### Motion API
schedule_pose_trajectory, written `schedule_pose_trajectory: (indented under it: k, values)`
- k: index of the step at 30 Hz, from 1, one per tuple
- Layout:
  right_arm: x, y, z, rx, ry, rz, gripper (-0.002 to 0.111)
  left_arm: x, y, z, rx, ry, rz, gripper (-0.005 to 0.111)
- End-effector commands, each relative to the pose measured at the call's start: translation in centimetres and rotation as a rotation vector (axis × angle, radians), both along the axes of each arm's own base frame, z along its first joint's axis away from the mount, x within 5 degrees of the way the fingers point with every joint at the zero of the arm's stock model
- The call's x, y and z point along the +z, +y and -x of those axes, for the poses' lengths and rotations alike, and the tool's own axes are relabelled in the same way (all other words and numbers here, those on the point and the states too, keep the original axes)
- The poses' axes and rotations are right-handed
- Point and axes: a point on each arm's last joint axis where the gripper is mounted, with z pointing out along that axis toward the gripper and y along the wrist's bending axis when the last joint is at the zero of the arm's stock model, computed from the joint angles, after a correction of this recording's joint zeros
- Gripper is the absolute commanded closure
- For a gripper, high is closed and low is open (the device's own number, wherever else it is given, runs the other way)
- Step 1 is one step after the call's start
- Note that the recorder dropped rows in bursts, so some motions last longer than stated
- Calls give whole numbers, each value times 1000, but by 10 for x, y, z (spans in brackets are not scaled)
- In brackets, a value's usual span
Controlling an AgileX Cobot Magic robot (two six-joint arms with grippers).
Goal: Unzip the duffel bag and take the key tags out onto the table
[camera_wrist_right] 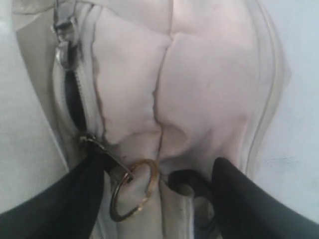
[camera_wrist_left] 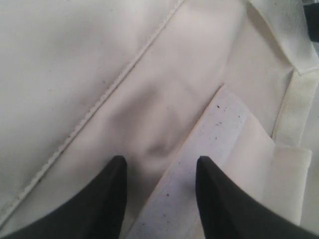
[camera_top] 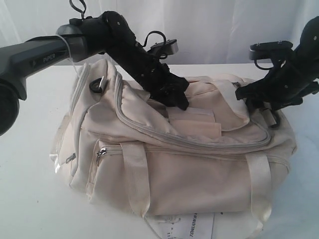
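Table (camera_top: pixel 30 199) margin around duffel bag (camera_top: pixel 199 179)

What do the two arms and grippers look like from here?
Left arm: dark grey tube with white lettering, then black wrist segments. Right arm: all black. Black cables loop at both wrists. Left gripper and right gripper have smooth black fingers tapering to rounded tips.

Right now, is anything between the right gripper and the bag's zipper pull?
Nothing visible. The right gripper is open, and the zipper pull ring lies between its fingers, beside a black ring on the bag.
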Motion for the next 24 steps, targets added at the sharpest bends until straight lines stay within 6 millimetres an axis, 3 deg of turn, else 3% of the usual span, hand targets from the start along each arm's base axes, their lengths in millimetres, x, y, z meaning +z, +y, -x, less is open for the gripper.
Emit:
schedule_pose_trajectory:
  k: [1,24]
  values:
    - [-5,3,-3,-7,-9,-28,49,16,3,3,0,-22,9,58]
    - [3,7,3,-37,23,-102,72,17,4,5,-16,-8,4,58]
